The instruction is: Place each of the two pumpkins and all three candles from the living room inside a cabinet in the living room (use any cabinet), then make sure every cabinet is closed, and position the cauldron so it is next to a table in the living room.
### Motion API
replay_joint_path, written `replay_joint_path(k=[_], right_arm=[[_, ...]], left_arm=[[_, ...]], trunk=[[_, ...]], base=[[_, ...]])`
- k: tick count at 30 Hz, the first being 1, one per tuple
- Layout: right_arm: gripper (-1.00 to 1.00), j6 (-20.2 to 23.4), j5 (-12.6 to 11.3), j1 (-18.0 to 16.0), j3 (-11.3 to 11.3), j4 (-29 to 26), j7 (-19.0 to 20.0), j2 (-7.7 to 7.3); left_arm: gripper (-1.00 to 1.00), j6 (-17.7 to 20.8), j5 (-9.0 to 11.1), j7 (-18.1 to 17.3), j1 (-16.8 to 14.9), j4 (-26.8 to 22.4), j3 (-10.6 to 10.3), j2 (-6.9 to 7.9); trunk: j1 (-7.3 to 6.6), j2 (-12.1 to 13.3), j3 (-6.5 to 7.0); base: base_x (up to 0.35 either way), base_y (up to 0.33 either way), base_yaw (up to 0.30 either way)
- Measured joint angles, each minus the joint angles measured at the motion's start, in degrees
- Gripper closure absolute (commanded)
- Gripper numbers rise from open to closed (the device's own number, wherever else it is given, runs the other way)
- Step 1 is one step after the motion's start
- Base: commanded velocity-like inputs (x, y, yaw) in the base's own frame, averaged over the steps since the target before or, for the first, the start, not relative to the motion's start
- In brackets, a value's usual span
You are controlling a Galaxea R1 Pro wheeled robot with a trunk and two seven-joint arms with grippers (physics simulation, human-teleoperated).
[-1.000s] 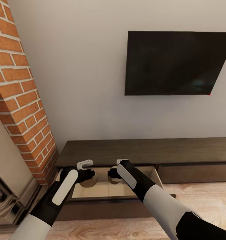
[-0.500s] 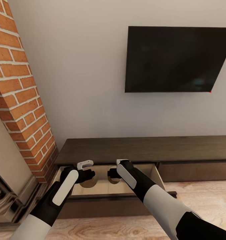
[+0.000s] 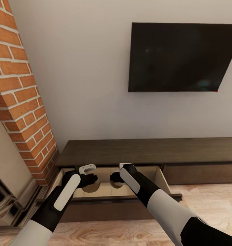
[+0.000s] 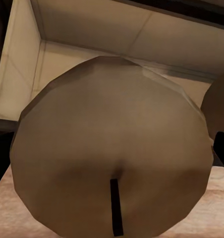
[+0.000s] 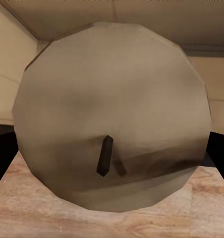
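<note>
The long dark brown cabinet (image 3: 146,150) runs along the wall, its left drawer (image 3: 105,192) pulled out and showing a light tan inside. My left gripper (image 3: 91,179) is shut on a tan candle (image 3: 92,187) over the drawer's left half. My right gripper (image 3: 114,177) is shut on a second candle (image 3: 118,185) just beside it. In the left wrist view the held candle (image 4: 112,163) shows its flat top and dark wick, with the other candle (image 4: 218,106) at the edge. The right wrist view has its candle (image 5: 112,119) over the drawer floor. Pumpkins, third candle and cauldron are out of view.
A black TV (image 3: 180,56) hangs on the wall above the cabinet. A brick chimney (image 3: 23,102) and fireplace surround (image 3: 6,205) stand close on the left. The drawer's dark front (image 3: 105,208) juts over the wood floor (image 3: 211,201) before me.
The whole picture has slid upward, so the camera moved. Both grippers keep their hold on the candles and now sit a little lower against the open drawer.
</note>
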Motion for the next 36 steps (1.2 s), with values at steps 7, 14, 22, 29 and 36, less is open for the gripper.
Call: replay_joint_path(k=[7,14,22,29,36], right_arm=[[1.00,0.0,0.0,0.0,0.0,-0.1,0.0,0.00],[1.00,-0.1,0.0,0.0,0.0,-0.1,0.0,0.00],[1.00,0.0,0.0,0.0,0.0,-0.1,0.0,0.00],[1.00,0.8,-0.3,0.0,-0.2,0.1,-0.2,0.00],[1.00,1.3,-0.3,0.0,-0.6,0.3,-0.5,-0.06]], left_arm=[[1.00,0.0,0.0,-0.1,0.0,0.0,-0.1,0.03],[1.00,0.0,0.1,-0.1,0.0,0.0,-0.1,0.02],[1.00,0.0,0.1,-0.1,0.0,0.0,-0.1,-0.02],[1.00,0.0,0.1,0.0,0.0,0.0,-0.1,0.05],[1.00,0.0,0.1,-0.1,0.0,0.0,-0.1,0.05]], trunk=[[-0.02,0.0,0.00],[-0.02,0.0,0.00],[0.00,0.0,0.00],[0.00,0.0,0.00],[1.53,-2.8,-1.25]], base=[[0.117,0.000,0.000],[0.131,0.000,0.000],[0.071,0.000,0.000],[0.006,0.000,0.000],[0.000,0.000,0.000]])
